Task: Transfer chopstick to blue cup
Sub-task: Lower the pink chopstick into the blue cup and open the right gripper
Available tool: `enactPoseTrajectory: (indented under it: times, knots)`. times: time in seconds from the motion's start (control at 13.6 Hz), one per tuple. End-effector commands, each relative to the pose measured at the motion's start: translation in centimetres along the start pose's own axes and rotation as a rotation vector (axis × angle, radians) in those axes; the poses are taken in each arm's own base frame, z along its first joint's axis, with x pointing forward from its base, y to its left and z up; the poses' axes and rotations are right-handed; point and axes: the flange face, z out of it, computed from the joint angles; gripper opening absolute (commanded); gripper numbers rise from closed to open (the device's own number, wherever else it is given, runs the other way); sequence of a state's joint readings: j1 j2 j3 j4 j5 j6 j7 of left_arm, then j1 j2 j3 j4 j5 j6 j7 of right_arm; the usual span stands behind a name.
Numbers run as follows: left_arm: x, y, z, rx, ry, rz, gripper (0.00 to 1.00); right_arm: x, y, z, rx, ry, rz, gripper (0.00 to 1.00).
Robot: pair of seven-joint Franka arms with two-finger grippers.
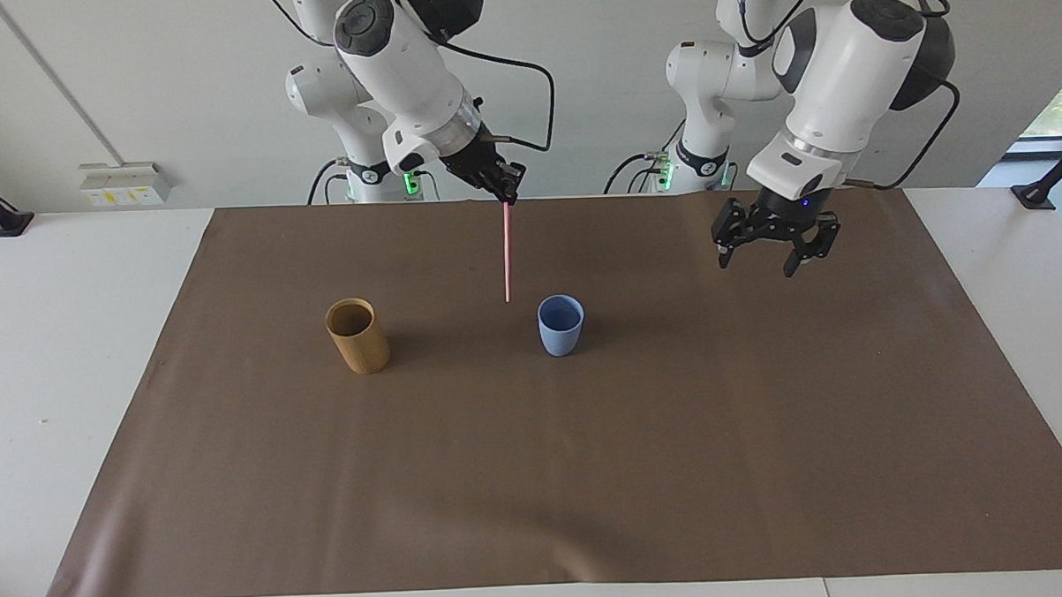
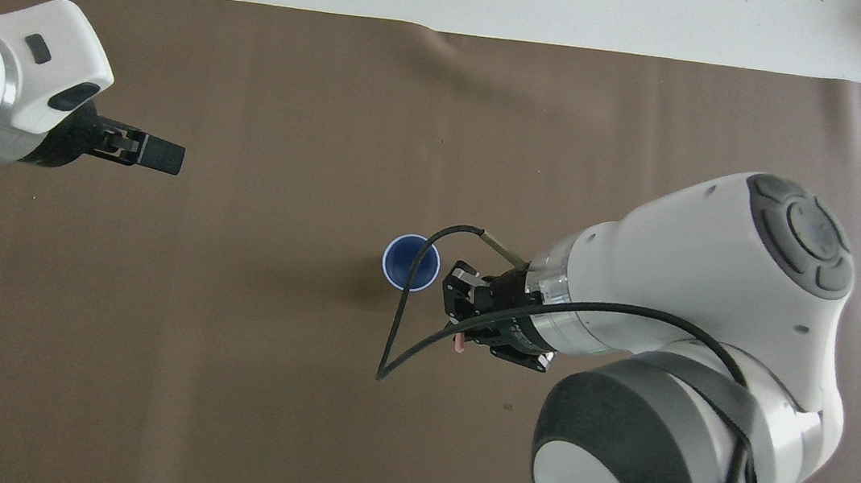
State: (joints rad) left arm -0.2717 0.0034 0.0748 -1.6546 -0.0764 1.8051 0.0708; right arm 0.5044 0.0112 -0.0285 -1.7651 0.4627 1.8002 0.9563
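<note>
My brown mat (image 1: 590, 473) carries two cups near its middle. The tan bamboo-coloured cylindrical cup (image 1: 356, 335) stands toward the right arm's end, well apart from the small light-blue tapered cup (image 1: 560, 325) and out of the way. My right gripper (image 1: 503, 183) is clenched on the top of the thin pink chopstick (image 1: 506, 252), which hangs nearly upright, its tip seemingly just beside the blue cup's rim on the bamboo cup's side. My left gripper (image 1: 771, 248) is moving away, splayed, empty, over the mat toward its own end.
</note>
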Motion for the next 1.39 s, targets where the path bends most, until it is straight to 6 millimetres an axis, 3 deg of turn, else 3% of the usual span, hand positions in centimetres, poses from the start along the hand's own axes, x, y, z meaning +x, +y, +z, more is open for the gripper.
enactPoseTrajectory:
  times: [0.0,0.15,0.29,0.44,0.95,1.32]
  knots:
    - [0.0,-3.5,-4.3,0.029,-0.036,0.033,1.0,-0.7,-2.8,1.5,0.055,0.007,0.04,0.0]
    - [-0.1,-4.3,-5.0,0.09,-0.094,0.041,1.0,-0.5,-3.4,1.7,0.064,0.011,0.066,0.0]
    - [-0.3,-5.0,-5.0,0.077,-0.117,0.023,1.0,-1.8,-4.7,3.6,0.069,0.011,0.074,0.0]
    - [-1.0,-6.3,-5.0,0.049,-0.123,-0.009,1.0,-1.5,-4.6,4.2,0.056,0.003,0.082,0.0]
    - [-2.4,-6.4,-4.6,0.048,-0.151,-0.02,1.0,-1.9,-3.0,5.8,0.01,-0.06,0.108,0.0]
    - [-2.1,-6.8,-4.9,0.049,-0.129,-0.02,1.0,-0.7,-2.9,7.4,0.004,-0.059,0.123,0.0]
